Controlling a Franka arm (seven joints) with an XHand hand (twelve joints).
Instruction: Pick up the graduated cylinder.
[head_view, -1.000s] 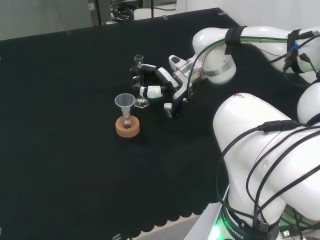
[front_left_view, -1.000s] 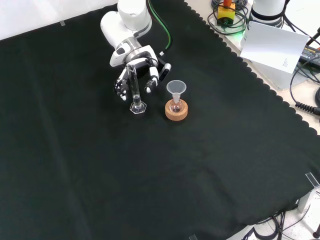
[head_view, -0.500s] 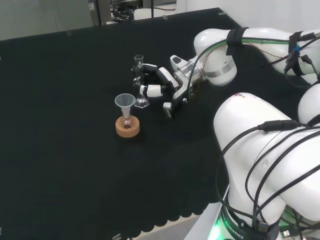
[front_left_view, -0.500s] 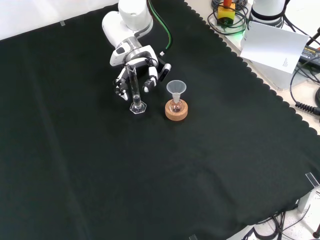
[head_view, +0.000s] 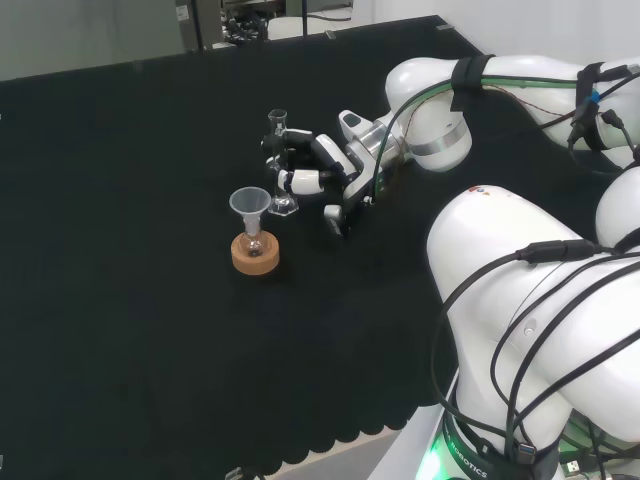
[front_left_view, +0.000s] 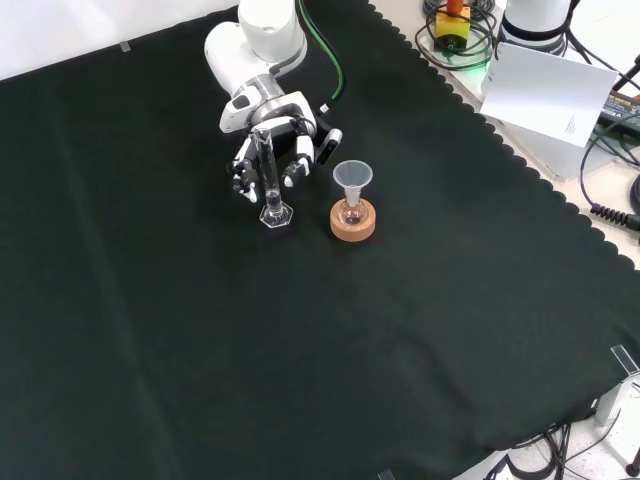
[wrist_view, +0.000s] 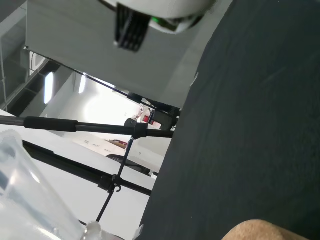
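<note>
Upright on the black cloth (front_left_view: 300, 360), the graduated cylinder (front_left_view: 268, 175) stands with its long axis vertical, its open mouth pointing up and its hexagonal foot flat on the cloth. In the front view the hand (front_left_view: 272, 135) reaches in from the top and sits directly behind the tube, its fingers (front_left_view: 296, 160) curling down on both sides of the glass; whether they already touch it cannot be told from here. In the head view the cylinder (head_view: 279, 160) rises at the left of the hand (head_view: 330, 170), and black-and-white fingers (head_view: 297, 181) bend around its lower half, close against the tube, with the foot resting on the cloth (head_view: 150, 300).

Just beside the cylinder, to the right in the front view, a clear funnel (front_left_view: 352, 180) sits in a small flask on a cork ring (front_left_view: 353, 222); in the head view this set stands nearer the camera, the funnel (head_view: 250, 203) above its cork ring (head_view: 255, 254), apart from the fingers.

Through the wrist camera, a blurred clear vessel (wrist_view: 30, 195) looms close, and a curve of cork (wrist_view: 270, 231) shows at the frame's edge against the cloth (wrist_view: 260, 100).
</note>
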